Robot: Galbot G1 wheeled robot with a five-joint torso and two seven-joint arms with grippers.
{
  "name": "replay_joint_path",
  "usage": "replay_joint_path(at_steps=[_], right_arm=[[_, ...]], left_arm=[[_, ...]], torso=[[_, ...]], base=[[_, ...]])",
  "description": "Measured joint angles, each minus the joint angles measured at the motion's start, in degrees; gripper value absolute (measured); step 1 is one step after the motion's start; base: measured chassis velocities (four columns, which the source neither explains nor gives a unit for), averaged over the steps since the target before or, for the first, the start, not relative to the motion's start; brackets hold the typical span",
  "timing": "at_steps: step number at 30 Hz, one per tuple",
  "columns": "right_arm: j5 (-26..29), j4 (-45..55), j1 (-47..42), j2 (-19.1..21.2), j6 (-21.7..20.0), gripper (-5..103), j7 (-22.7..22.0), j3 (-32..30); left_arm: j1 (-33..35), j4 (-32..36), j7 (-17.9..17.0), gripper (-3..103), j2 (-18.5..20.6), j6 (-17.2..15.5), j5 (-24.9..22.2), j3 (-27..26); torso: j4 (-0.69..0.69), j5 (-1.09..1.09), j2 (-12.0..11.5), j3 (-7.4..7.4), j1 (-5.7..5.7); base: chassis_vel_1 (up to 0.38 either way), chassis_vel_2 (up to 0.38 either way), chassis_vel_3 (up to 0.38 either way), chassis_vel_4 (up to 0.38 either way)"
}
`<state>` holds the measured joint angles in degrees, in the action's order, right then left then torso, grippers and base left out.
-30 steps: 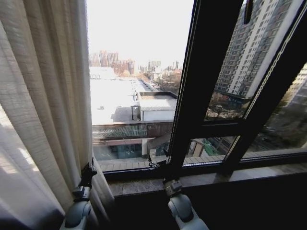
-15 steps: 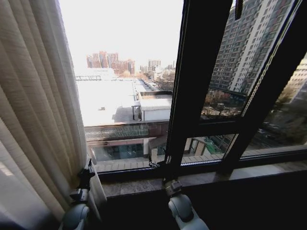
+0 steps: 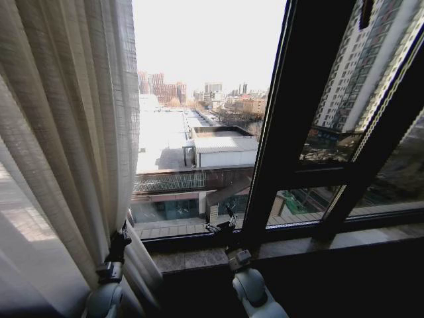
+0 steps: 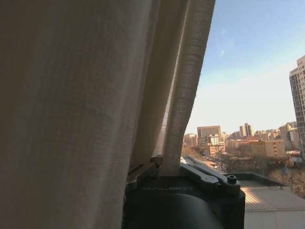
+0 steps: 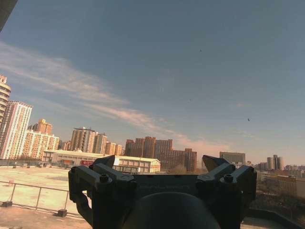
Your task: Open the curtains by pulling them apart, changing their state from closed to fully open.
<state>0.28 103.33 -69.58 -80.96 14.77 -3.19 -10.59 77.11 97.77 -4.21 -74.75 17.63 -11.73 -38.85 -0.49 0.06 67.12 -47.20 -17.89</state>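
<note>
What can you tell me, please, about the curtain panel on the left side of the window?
The curtain is a tall, sheer cream panel of coarse, linen-like weave, hanging in many vertical pleats and letting daylight through. It is gathered at the left side of the window, leaving the glass beside it uncovered. Low down, the left pincer is shut on a fold near its inner edge; the left wrist view shows the fabric pinched between the fingers.

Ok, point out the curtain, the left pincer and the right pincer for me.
curtain (image 3: 59,132), head view, on the pleated folds.
left pincer (image 3: 122,233), head view, at its fingertips against the curtain's edge.
right pincer (image 3: 222,227), head view, at its tips by the window frame.
</note>
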Motion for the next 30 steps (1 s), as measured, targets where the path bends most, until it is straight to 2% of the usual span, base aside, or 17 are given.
replay_joint_path(at_steps=[6, 12, 21, 30], right_arm=[[0.0, 0.0, 0.0, 0.0, 0.0, 100, 0.0, 0.0], [0.0, 0.0, 0.0, 0.0, 0.0, 100, 0.0, -0.1], [0.0, 0.0, 0.0, 0.0, 0.0, 100, 0.0, 0.0], [0.0, 0.0, 0.0, 0.0, 0.0, 100, 0.0, 0.0]], left_arm=[[0.9, 0.9, -0.2, 0, 0.0, 0.2, 0.0, -0.7], [1.4, 1.4, -0.2, 0, -0.1, 0.6, 0.0, -1.4], [1.7, 1.6, -0.3, 0, 0.1, 0.7, -0.1, -2.6], [1.8, 1.3, -1.0, 0, 0.6, 0.8, -0.9, -3.9]], torso=[[0.02, -0.01, 0.0, 0.01, 0.01], [-0.06, 0.06, 0.0, 0.00, 0.00], [0.00, 0.00, 0.0, 0.00, 0.00], [-0.01, 0.01, 0.0, 0.00, 0.00]], base=[[0.129, 0.082, -0.103, -0.095], [-0.036, -0.024, 0.020, 0.026], [0.025, 0.029, -0.025, -0.023], [0.118, 0.132, -0.139, -0.126]])
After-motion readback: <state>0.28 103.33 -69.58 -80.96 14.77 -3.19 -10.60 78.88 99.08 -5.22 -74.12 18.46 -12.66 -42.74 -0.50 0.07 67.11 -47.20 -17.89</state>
